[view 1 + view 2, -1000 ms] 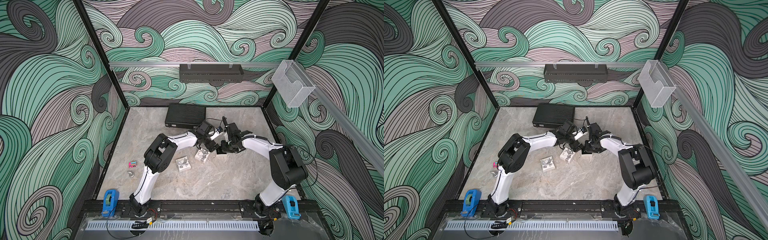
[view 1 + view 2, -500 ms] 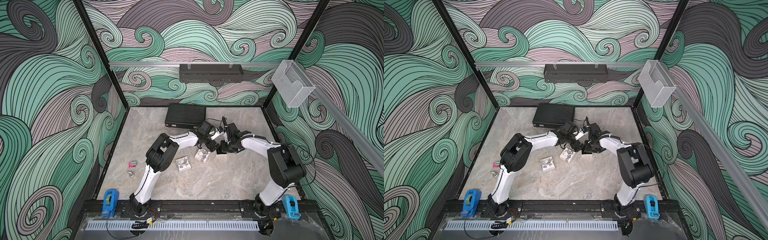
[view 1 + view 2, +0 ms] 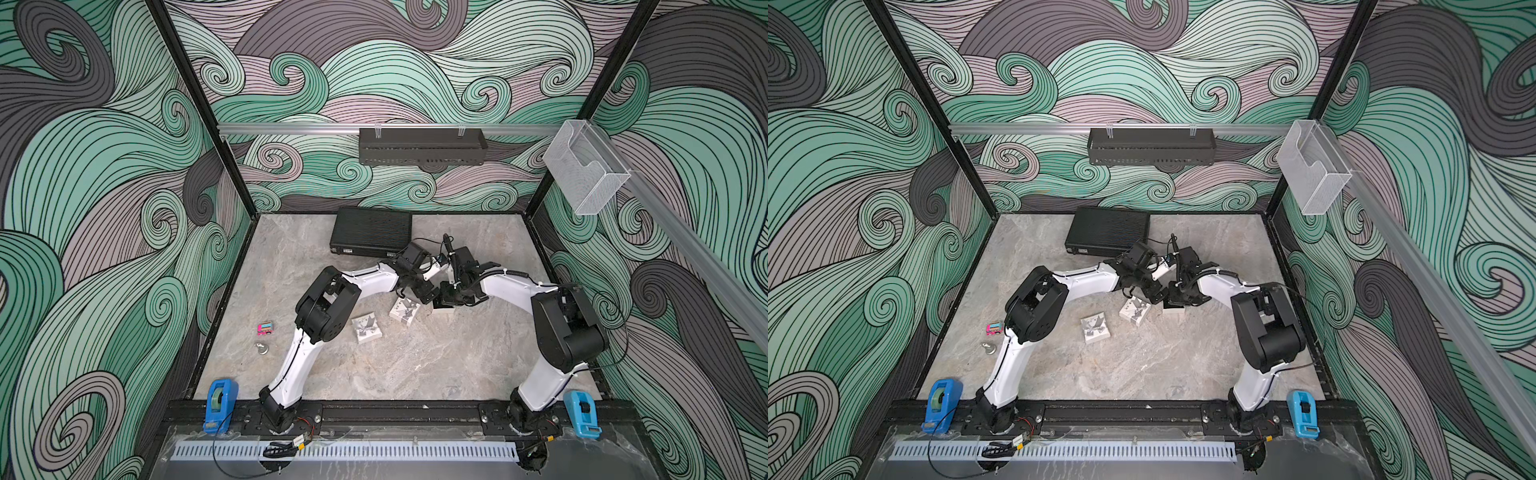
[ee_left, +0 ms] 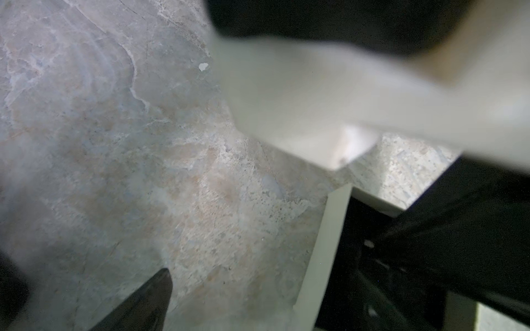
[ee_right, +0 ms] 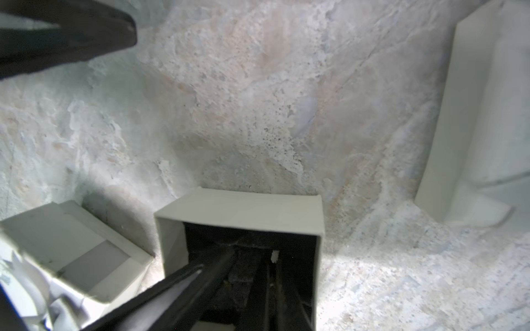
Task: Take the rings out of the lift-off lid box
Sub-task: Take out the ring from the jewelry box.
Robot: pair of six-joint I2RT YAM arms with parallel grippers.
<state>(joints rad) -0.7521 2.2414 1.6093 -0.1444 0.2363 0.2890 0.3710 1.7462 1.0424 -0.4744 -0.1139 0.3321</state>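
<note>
Marble tabletop, white box sits open w/ right gripper pinched shut deep inside, left gripper spread wide beside it; can't spot any rings, prob all inside, none out yet.

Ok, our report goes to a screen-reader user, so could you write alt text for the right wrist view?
The right tool, shut, reaches into a small open white box with a dark inside, standing on a marbled table. A second white box, closed, lies close beside it.
</note>
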